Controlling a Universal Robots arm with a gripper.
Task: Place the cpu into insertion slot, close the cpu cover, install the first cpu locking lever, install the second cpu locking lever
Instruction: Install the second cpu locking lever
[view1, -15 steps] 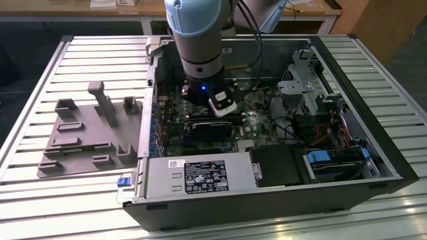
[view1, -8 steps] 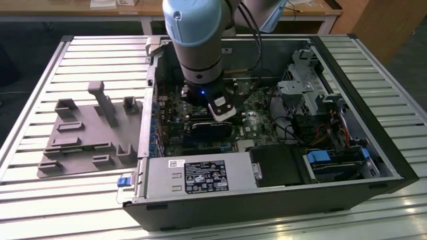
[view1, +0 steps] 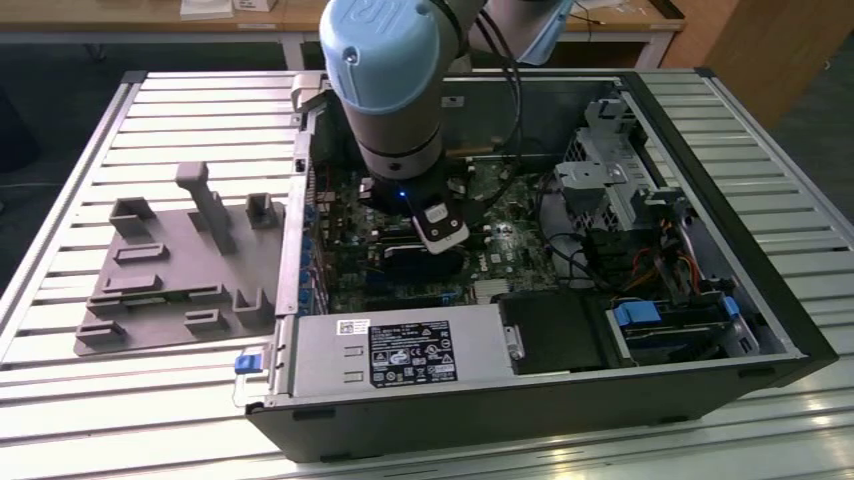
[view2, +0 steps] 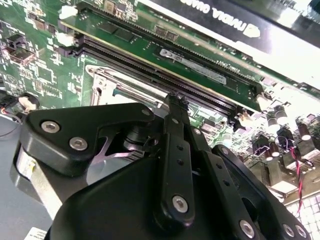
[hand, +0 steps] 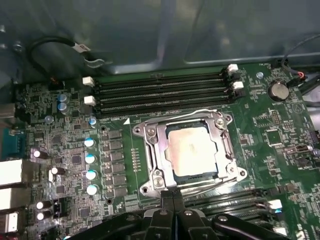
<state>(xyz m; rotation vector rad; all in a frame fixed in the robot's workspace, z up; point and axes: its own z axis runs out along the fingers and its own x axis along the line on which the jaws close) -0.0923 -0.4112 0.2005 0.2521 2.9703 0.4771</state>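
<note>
My gripper (hand: 172, 199), fingers together, sits at the cpu cover's (hand: 187, 150) six-o'clock edge; I should press squarely.

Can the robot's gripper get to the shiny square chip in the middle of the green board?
Probably yes. The gripper sits right at the edge of the cpu cover, which lies around the cpu, and nothing stands between them.

Open computer case (view1: 694, 330) lies on the slatted table (view1: 80, 400), with the fixture tray (view1: 160, 290) beside it on the exterior view's left. Inside, the arm (view1: 387, 80) reaches down over the motherboard (view1: 514, 250). In the first wrist view, the cpu (hand: 192, 150) sits in the insertion slot (hand: 152, 150), between memory slots (hand: 160, 92).
</note>
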